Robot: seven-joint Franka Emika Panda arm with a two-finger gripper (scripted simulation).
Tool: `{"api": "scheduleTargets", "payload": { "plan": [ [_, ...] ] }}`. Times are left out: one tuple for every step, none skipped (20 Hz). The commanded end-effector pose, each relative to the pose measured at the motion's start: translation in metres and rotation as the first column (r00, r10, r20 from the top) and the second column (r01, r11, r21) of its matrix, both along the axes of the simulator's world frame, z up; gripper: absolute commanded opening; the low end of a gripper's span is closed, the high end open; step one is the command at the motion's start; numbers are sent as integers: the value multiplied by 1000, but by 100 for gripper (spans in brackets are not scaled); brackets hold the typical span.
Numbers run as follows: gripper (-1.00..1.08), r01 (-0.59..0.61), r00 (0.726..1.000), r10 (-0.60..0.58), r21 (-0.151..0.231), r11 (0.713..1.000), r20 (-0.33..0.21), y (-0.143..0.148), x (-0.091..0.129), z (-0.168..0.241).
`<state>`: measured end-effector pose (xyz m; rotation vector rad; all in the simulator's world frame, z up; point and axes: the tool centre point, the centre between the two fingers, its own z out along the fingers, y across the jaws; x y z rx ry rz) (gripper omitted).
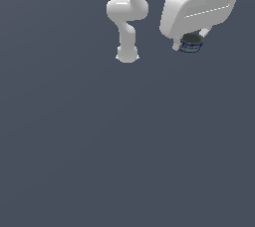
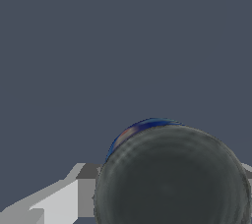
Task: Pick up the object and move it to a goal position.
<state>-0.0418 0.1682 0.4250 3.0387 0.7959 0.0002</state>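
The object is a small, dark, round, squat thing with blue-green banding. It sits right under the white gripper head in the exterior view's upper right. My gripper is shut on it, and a white fingertip shows beside it. In the wrist view the object fills the near part of the picture, dark grey with a blue rim. A finger presses against one side of it. The other finger is almost wholly hidden behind the object.
The arm's white links and base stand at the exterior view's upper middle, to the left of the gripper. A flat grey-blue floor spreads all around. No goal marker shows in either view.
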Motion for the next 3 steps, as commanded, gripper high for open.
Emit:
{"api": "scheduleTargets", "payload": {
  "plan": [
    [-100,1,1000,-1,0,1000,0,3,-1,5],
    [-100,1,1000,-1,0,1000,0,3,-1,6],
    [-100,1,1000,-1,0,1000,0,3,-1,6]
  ]
}}
